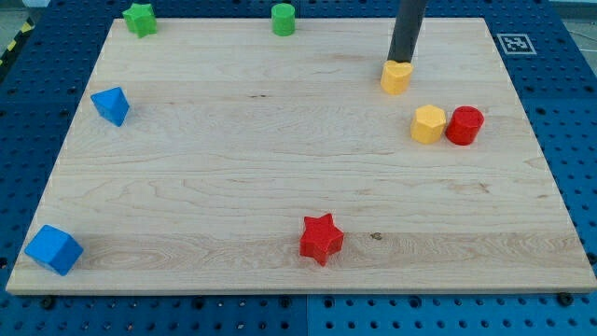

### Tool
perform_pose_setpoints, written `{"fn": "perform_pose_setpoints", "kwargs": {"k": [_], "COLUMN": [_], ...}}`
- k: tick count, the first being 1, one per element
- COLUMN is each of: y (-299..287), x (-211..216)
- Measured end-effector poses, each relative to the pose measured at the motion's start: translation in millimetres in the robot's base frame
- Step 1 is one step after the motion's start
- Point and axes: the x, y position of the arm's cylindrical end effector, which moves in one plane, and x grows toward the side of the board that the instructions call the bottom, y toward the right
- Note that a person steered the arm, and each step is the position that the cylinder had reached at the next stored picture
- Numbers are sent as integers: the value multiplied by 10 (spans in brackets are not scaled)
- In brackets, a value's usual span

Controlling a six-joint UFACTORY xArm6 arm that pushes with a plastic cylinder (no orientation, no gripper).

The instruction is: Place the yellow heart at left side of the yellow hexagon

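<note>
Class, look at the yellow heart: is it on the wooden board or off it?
On. The yellow heart rests on the wooden board near the view's top edge, my tip just behind it.

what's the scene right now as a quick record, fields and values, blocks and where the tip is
surface: wooden board on a blue pegboard
my tip: at the top edge of the yellow heart, apparently touching
yellow heart: upper right, above and left of the yellow hexagon
yellow hexagon: right side, touching the red cylinder
red cylinder: right of the hexagon
red star: bottom centre
green star: top left
green cylinder: top centre
blue blocks: one at left, one at bottom left
</note>
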Motion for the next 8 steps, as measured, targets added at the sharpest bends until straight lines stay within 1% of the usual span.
{"fn": "perform_pose_setpoints", "kwargs": {"k": [1, 2, 3, 4, 5, 6, 8], "y": [-122, -352, -709, -709, -464, -344, -344], "x": [233, 316, 317, 399, 317, 330, 740]}}
